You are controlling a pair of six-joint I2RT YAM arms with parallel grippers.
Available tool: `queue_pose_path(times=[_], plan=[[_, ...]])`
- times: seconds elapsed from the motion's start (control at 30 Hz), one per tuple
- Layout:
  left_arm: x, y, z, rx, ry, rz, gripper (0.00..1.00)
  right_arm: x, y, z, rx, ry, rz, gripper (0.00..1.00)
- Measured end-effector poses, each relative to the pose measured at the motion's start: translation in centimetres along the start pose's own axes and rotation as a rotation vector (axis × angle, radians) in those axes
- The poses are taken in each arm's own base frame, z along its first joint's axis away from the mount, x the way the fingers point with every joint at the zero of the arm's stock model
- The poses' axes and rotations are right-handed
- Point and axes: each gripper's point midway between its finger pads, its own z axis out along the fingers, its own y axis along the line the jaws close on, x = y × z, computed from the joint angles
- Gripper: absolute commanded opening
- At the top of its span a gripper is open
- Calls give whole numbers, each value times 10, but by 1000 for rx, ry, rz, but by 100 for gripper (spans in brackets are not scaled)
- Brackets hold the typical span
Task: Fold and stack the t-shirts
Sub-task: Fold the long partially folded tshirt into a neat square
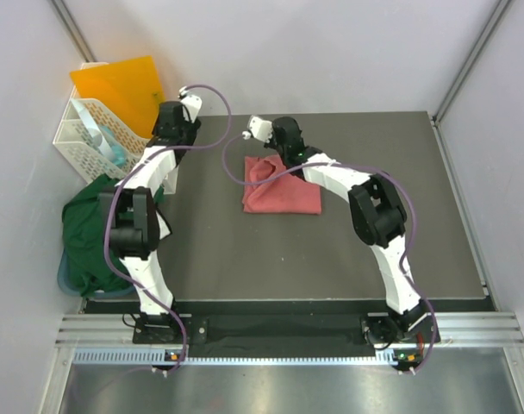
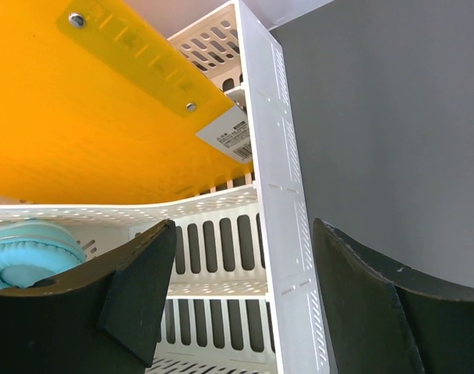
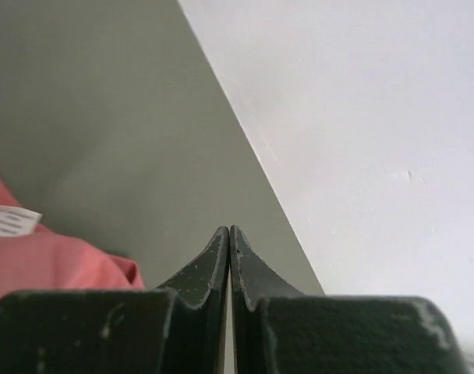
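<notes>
The salmon-pink t-shirt (image 1: 281, 187) lies folded in a rough rectangle on the dark table, behind the middle. In the right wrist view its edge (image 3: 54, 257) and white neck label (image 3: 11, 220) show at lower left. The dark green t-shirt (image 1: 91, 235) lies bunched up off the table's left edge. My right gripper (image 1: 277, 138) (image 3: 229, 231) is shut and empty, well above the table, beyond the middle of the pink shirt's far edge and pointing at the back wall. My left gripper (image 1: 170, 122) (image 2: 245, 227) is open and empty, next to the white basket, far from both shirts.
A white plastic basket (image 1: 88, 138) (image 2: 277, 202) stands at the back left with an orange folder (image 1: 120, 89) (image 2: 81, 117) and a pale blue round object (image 2: 26, 257) in it. The green shirt rests in a blue tub (image 1: 66, 274). Grey walls close in behind and at the sides.
</notes>
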Motion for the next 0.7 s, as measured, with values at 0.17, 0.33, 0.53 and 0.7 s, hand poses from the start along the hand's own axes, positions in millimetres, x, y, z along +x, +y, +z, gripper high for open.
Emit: queue_pose_path(times=[0.17, 0.33, 0.53, 0.7], plan=[[-6, -9, -12, 71, -38, 8, 68, 19, -28, -17, 54, 71, 74, 0], [-27, -56, -53, 394, -160, 43, 16, 74, -75, -43, 142, 209, 188, 0], [-61, -153, -123, 879, -267, 109, 0, 192, -138, -68, 249, 454, 338, 0], [-89, -244, -176, 1218, -337, 148, 0, 255, -155, -93, 255, 593, 368, 0]])
